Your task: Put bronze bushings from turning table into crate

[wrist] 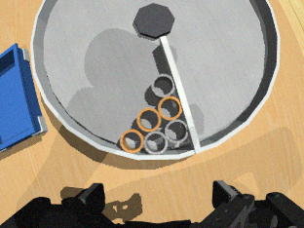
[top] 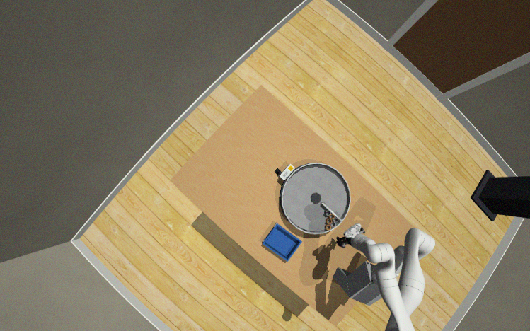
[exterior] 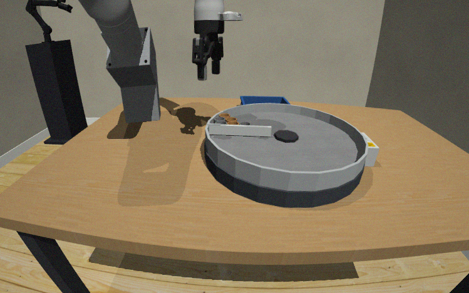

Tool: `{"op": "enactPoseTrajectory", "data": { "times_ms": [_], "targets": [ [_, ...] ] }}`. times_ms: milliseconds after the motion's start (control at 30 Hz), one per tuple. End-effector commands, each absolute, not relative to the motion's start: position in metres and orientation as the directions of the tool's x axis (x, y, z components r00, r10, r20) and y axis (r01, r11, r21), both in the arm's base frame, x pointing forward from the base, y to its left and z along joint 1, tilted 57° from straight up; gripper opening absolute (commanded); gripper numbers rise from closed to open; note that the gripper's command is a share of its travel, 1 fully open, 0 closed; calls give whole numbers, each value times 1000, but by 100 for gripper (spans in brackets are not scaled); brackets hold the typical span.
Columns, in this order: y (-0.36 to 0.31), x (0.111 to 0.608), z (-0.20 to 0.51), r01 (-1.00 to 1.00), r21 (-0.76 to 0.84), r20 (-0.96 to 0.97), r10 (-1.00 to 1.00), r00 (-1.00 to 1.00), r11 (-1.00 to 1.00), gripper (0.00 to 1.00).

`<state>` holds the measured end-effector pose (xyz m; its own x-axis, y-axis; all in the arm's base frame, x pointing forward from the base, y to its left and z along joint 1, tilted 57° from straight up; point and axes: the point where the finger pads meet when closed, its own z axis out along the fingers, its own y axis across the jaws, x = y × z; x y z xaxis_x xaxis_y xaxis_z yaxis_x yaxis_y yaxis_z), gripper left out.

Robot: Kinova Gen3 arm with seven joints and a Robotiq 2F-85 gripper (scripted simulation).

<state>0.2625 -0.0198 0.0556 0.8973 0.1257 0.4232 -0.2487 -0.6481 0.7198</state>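
Observation:
The round grey turning table (wrist: 156, 54) stands on the wooden table and also shows in the top and exterior views (top: 315, 197) (exterior: 283, 145). A white bar (wrist: 178, 95) runs from its dark hub (wrist: 154, 20) to the rim. Against the bar lie three bronze bushings (wrist: 171, 108) (wrist: 148, 118) (wrist: 133, 140) and three steel bushings (wrist: 163, 85) (wrist: 175, 132) (wrist: 156, 141), packed together near the rim. The blue crate (wrist: 15, 98) (top: 281, 241) stands beside the turning table. My gripper (exterior: 206, 71) (top: 340, 240) is open and empty, high above the table top, just outside the rim near the bushings.
A small white box with a yellow label (top: 286, 171) (exterior: 370, 149) sits against the turning table's far rim. The arm's grey base block (exterior: 134, 76) stands on the table behind the gripper. A black stand (exterior: 55, 91) stands beside the table.

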Motion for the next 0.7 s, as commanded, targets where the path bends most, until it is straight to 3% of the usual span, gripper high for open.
{"op": "enactPoseTrajectory", "data": {
  "times_ms": [0,233,267,400,667],
  "targets": [
    [-19,263,56,-248,719,423,126,897,-649,100],
    [-19,263,56,-248,719,423,126,897,-649,100],
    [-20,264,55,-205,739,389,157,908,-642,15],
    [-20,268,51,-30,799,242,275,930,-601,15],
    [-20,268,51,-30,799,242,275,930,-601,15]
  ]
}}
